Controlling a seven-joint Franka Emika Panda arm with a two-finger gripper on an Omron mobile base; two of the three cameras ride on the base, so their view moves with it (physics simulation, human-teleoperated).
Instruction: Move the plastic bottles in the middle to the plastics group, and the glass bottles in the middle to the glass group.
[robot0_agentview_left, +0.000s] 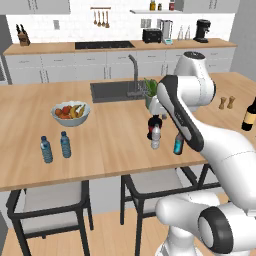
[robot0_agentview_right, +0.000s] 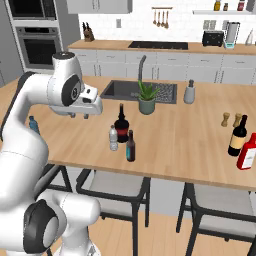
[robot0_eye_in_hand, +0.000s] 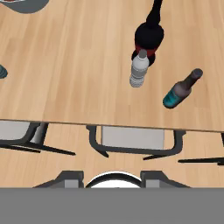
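Three bottles stand together mid-counter. The clear-whitish plastic bottle (robot0_agentview_left: 156, 137) (robot0_agentview_right: 113, 138) (robot0_eye_in_hand: 139, 70) is in front of the squat dark red-labelled bottle (robot0_agentview_right: 120, 126) (robot0_eye_in_hand: 148, 37). The slim teal bottle (robot0_agentview_right: 130, 146) (robot0_eye_in_hand: 180, 90) is just to their right, half hidden by my arm in the left base view. Two blue-tinted bottles (robot0_agentview_left: 46, 149) (robot0_agentview_left: 65, 144) stand at the left. The tall wine bottle (robot0_agentview_left: 249, 115) (robot0_agentview_right: 238, 136) stands far right. My gripper (robot0_agentview_right: 79, 116) (robot0_eye_in_hand: 111, 178) hangs open and empty above the counter, left of the middle bottles.
A fruit bowl (robot0_agentview_left: 71, 113) sits behind the blue bottles. Sink (robot0_agentview_right: 140, 90), potted plant (robot0_agentview_right: 147, 97) and soap dispenser (robot0_agentview_right: 189, 92) lie behind the middle group. Salt and pepper shakers (robot0_agentview_right: 231, 120) and a red bottle (robot0_agentview_right: 247, 152) flank the wine bottle. Stools (robot0_eye_in_hand: 131, 140) stand below the counter's front edge.
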